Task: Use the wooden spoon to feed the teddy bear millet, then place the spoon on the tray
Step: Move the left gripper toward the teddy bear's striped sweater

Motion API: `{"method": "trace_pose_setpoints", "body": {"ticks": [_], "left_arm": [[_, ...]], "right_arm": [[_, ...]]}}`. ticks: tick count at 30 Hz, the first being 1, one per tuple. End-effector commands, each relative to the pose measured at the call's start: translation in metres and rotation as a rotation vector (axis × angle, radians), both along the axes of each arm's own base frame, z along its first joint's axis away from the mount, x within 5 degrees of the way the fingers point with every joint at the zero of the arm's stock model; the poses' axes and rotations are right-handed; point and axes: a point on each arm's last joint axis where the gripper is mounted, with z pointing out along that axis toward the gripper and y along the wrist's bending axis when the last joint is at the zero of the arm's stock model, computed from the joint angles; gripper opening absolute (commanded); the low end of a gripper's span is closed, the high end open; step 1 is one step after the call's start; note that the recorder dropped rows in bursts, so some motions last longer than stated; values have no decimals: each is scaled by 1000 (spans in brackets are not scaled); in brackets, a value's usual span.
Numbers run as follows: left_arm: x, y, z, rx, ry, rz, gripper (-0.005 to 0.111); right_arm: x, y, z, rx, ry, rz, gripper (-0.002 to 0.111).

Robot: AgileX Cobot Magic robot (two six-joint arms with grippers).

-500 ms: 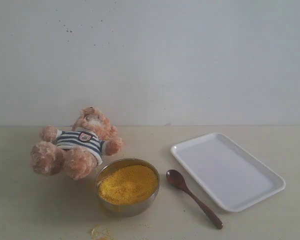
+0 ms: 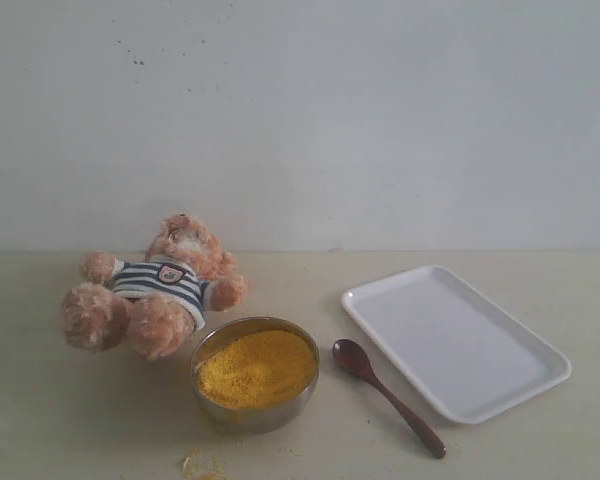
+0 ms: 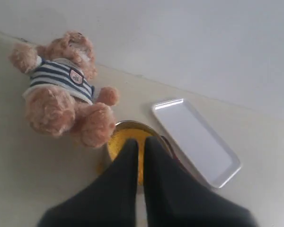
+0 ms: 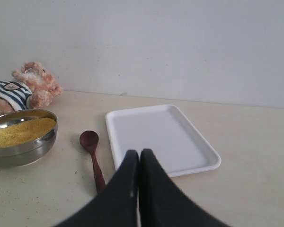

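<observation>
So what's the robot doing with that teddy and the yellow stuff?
Nothing is being handled yet. The left gripper and the right gripper are both shut and hold nothing. The teddy bear lies beside the steel bowl of millet. The wooden spoon lies untouched on the table, between the bowl and the white tray.
</observation>
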Motion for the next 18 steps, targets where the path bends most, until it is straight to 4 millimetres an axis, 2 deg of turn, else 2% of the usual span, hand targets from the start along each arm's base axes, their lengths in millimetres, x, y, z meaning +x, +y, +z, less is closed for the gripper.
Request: {"method": "trace_pose_setpoints", "body": {"ticks": [1, 3, 5, 6, 7, 8, 9, 10, 13, 17, 18], "left_arm": [[53, -9, 18, 139, 79, -65, 4], [79, -11, 24, 197, 130, -97, 8], [100, -9, 29, 243, 166, -114, 16], [122, -4, 32, 258, 195, -102, 31], [131, 0, 32, 255, 208, -87, 41], [149, 7, 32, 244, 222, -55, 66], [155, 10, 32, 243, 225, -45, 75], [170, 17, 25, 244, 252, -26, 82], [196, 28, 2, 260, 319, -16, 72], [246, 24, -50, 270, 439, -139, 71], [256, 22, -55, 263, 444, -169, 71]], "right_arm": [[0, 0, 1, -1, -9, -3, 0], [0, 0, 1, -1, -9, -3, 0], [0, 0, 1, -1, -9, -3, 0], [0, 0, 1, -1, -9, -3, 0], [0, 0, 1, -1, -9, -3, 0], [0, 0, 1, -1, -9, -3, 0], [0, 0, 1, -1, -9, -3, 0], [0, 0, 1, -1, -9, -3, 0], [0, 0, 1, -1, -9, -3, 0], [0, 0, 1, -1, -9, -3, 0], [0, 0, 1, -1, -9, -3, 0]]}}
